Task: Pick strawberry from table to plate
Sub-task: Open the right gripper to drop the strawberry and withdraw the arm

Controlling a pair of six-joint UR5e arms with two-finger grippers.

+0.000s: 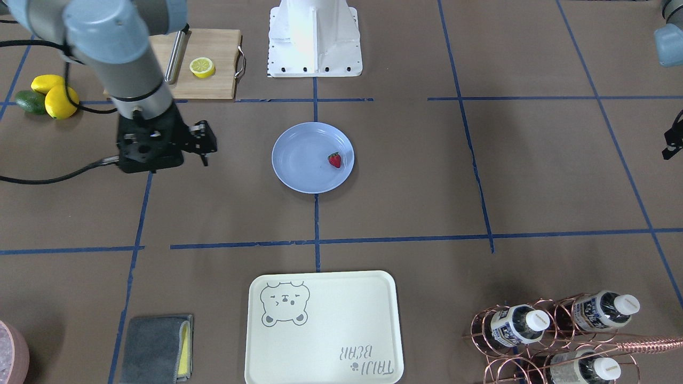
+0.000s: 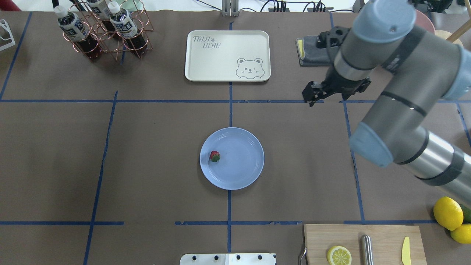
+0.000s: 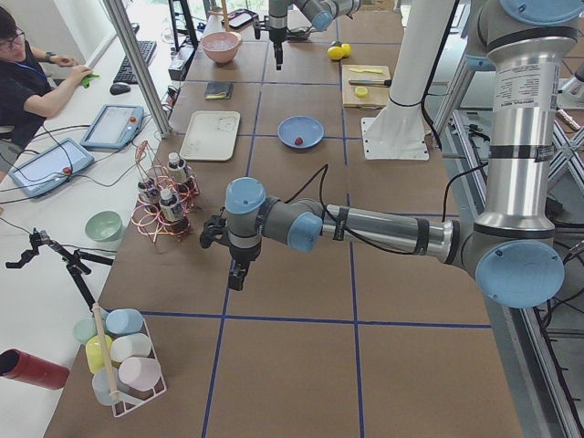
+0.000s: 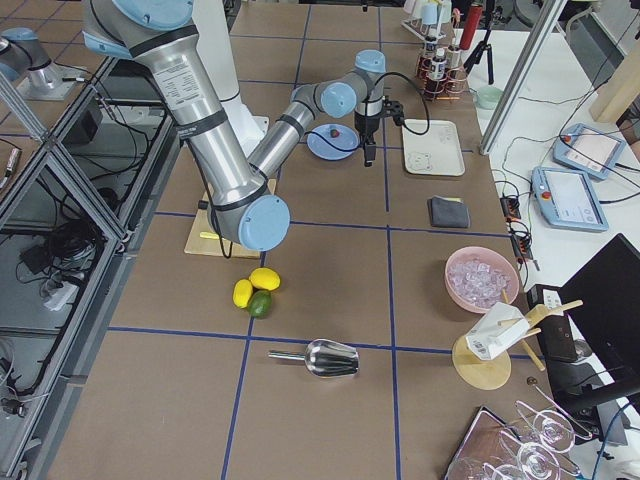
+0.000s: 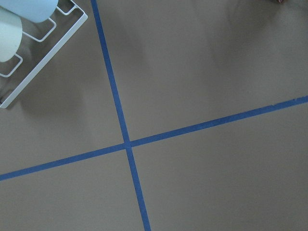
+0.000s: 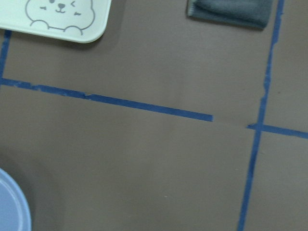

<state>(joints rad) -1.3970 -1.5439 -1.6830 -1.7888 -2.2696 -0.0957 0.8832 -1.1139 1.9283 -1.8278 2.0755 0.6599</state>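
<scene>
The small red strawberry (image 1: 334, 159) (image 2: 214, 156) lies inside the light-blue plate (image 1: 299, 170) (image 2: 243, 169), close to its rim on the robot's left side. The plate sits at the middle of the brown table (image 1: 405, 176) with its blue tape grid. My right gripper (image 1: 204, 151) (image 2: 311, 98) hangs above bare table, well off to the plate's far right, open and holding nothing. Its wrist view catches only a sliver of the plate (image 6: 12, 207). My left gripper (image 3: 235, 272) hovers over the table's far left end, and it is wide open.
A cream bear tray (image 2: 228, 55) and a grey cloth (image 2: 311, 51) lie across the table. A copper rack of bottles (image 2: 103, 33) stands at the far left. The cutting board (image 2: 382, 235) holds a lemon half and a knife, with lemons (image 2: 448, 212) beside it.
</scene>
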